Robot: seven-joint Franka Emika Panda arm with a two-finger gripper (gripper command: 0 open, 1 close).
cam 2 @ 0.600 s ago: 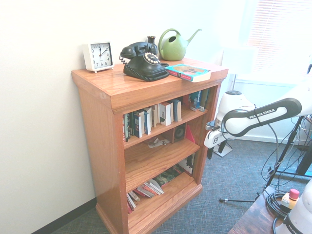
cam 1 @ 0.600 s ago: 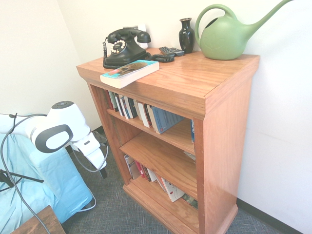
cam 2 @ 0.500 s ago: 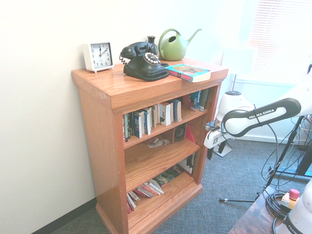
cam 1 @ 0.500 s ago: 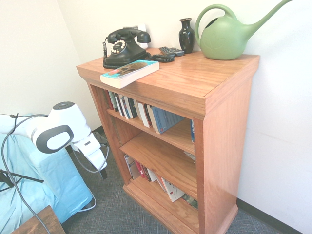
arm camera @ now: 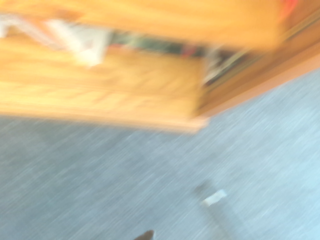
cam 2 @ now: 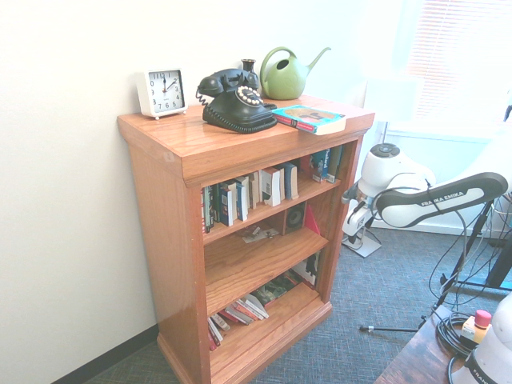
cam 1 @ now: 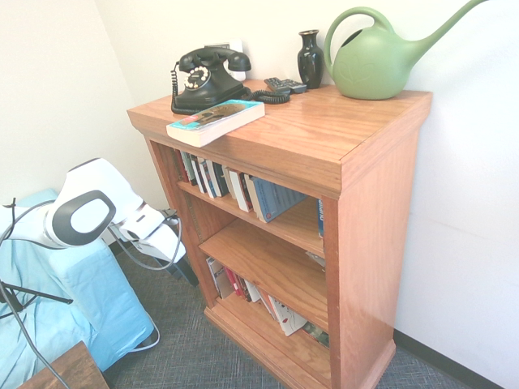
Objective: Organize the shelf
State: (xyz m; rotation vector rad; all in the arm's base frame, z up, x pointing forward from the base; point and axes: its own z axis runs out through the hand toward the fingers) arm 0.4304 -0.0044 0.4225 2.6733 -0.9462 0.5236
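Observation:
The shelf (cam 1: 324, 138) is a reddish-brown wooden bookcase with three open tiers, also seen in the second exterior view (cam 2: 200, 144). A teal-covered book (cam 1: 215, 121) lies flat at the front edge of its top. Upright books (cam 1: 235, 182) fill the top tier. Loose papers (cam 2: 260, 234) lie on the middle tier, and several books (cam 2: 240, 312) lean over on the bottom tier. My gripper (cam 1: 183, 271) hangs low beside the shelf's side panel, apart from it, open and holding nothing. The wrist view is blurred and shows the shelf's lower part (arm camera: 100, 95) above grey carpet.
On the shelf's top stand a black rotary phone (cam 1: 207, 79), a dark vase (cam 1: 310, 58), a green watering can (cam 1: 377, 61), a remote (cam 1: 285, 84) and a white clock (cam 2: 162, 90). A blue-covered block (cam 1: 73, 300) sits behind the arm.
The arm has swung upward and closer to the shelf. The gripper has moved toward the shelf's side panel. Nothing on the shelf has moved.

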